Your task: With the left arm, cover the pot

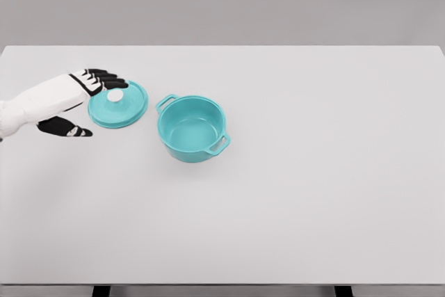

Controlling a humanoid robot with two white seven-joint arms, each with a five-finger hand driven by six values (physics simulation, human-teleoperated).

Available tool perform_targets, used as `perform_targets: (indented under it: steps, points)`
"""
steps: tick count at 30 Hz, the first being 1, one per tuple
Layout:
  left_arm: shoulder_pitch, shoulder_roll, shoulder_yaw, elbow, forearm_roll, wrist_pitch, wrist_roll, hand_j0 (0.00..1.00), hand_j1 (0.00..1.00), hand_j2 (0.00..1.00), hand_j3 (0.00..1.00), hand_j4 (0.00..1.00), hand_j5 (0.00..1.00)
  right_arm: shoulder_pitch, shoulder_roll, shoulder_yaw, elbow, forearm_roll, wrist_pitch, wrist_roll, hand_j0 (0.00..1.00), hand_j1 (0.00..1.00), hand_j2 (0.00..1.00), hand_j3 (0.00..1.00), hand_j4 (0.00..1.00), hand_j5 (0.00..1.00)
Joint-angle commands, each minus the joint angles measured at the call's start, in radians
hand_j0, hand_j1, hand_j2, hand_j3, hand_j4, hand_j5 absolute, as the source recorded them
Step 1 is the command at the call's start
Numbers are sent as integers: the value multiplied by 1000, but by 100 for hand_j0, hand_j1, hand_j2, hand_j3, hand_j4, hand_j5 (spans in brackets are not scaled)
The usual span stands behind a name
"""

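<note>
The teal lid (118,105) is seen flat on the white table (313,193), just beside the uncovered pot (192,129) at its ten o'clock. The left hand (82,99), fingers spread, is poised over the knob (115,94); grasping and placing remain undone.

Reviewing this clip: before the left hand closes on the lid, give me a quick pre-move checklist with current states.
1. Pot upright, open, looks empty: ok.
2. Lid lies flat on the table, beside the pot and apart from it: ok.
3. White knob faces up and is visible: ok.
4. Left hand open, fingers above the lid's far-left edge, thumb off its near-left side: ok.
5. Contact with the knob: cannot tell.
6. Path from lid to pot unobstructed: ok.
</note>
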Motion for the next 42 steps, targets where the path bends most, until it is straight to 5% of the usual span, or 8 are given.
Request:
perform_targets:
  steps: [1,5,9,16,21,27,33,42]
  points:
    - [0,2,-16,2,11,1,1,100,100,100,100,100,100,0,0,0,1,-2,0,4,100,100,100,100,100,100]
    - [-11,3,-38,22,38,1,1,100,100,100,100,100,100,2,0,-2,4,-2,0,1,100,100,100,100,100,100]
    - [-158,-3,-220,161,57,1,1,100,100,100,100,100,100,2,0,-2,4,-2,0,1,100,100,100,100,100,100]
    - [-310,-61,-294,356,69,1,1,100,100,100,100,100,100,2,0,-2,4,-2,0,1,100,100,100,100,100,100]
    - [-336,-92,-299,391,74,1,-114,100,100,100,100,100,100,2,0,-2,4,-2,0,1,100,100,100,100,100,100]
    - [-383,-99,-403,411,400,1,-127,100,100,100,100,100,100,2,0,-2,4,0,0,1,100,100,100,100,100,100]
    - [-383,-168,-400,486,473,1,-124,100,100,100,100,100,100,2,0,-2,4,-2,0,1,100,100,100,100,100,100]
    - [-382,-178,-392,505,420,1,-145,97,97,97,97,97,97,2,0,-2,4,-2,0,1,100,100,100,100,100,100]
